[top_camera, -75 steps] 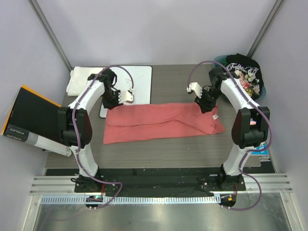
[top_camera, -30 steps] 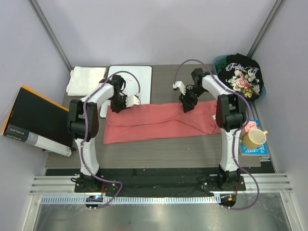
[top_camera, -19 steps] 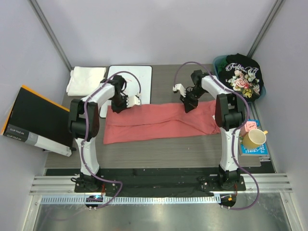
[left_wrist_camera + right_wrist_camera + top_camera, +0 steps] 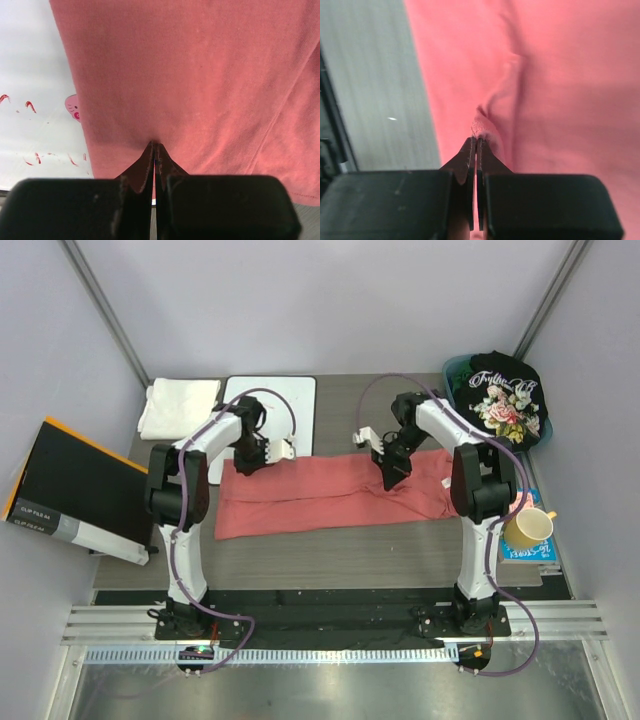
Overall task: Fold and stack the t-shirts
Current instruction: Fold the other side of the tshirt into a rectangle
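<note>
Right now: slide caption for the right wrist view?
Right gripper, shut, pinching an edge of the salmon-red t-shirt over the grey table.

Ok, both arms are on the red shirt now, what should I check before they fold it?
1. Left jaws shut on the salmon-red shirt: ok.
2. Right jaws shut on a pinch of the shirt: ok.
3. Shirt clear of the whiteboard: not ok, its corner overlaps it.
4. Both layers caught in each pinch: cannot tell.
5. Cloth smooth: not ok, creases run beside the right pinch.
</note>
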Robot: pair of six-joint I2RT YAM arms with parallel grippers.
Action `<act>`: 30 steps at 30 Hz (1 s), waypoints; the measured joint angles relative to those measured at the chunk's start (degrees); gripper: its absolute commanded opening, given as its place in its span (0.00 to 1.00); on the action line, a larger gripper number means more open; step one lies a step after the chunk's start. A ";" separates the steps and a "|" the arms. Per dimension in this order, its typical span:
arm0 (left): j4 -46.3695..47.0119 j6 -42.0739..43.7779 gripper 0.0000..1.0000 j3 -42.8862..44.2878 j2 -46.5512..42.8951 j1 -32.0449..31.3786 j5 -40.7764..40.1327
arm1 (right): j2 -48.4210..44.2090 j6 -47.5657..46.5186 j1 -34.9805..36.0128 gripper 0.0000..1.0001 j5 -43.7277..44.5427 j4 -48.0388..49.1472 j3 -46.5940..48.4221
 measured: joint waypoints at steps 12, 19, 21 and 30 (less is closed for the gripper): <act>-1.03 1.73 0.00 -0.15 0.04 -0.20 0.44 | -9.55 0.09 7.02 0.53 -0.74 -1.36 -14.21; -1.01 1.99 0.00 -0.22 0.07 -0.74 0.44 | -11.80 5.97 5.66 0.51 1.16 4.55 -12.02; -1.07 2.03 0.00 0.04 0.11 -0.92 0.44 | -11.80 8.09 4.07 0.52 2.51 7.74 -11.02; -0.98 2.73 0.00 0.98 0.33 -0.98 0.37 | -11.80 5.38 -5.55 0.51 8.92 13.53 -15.06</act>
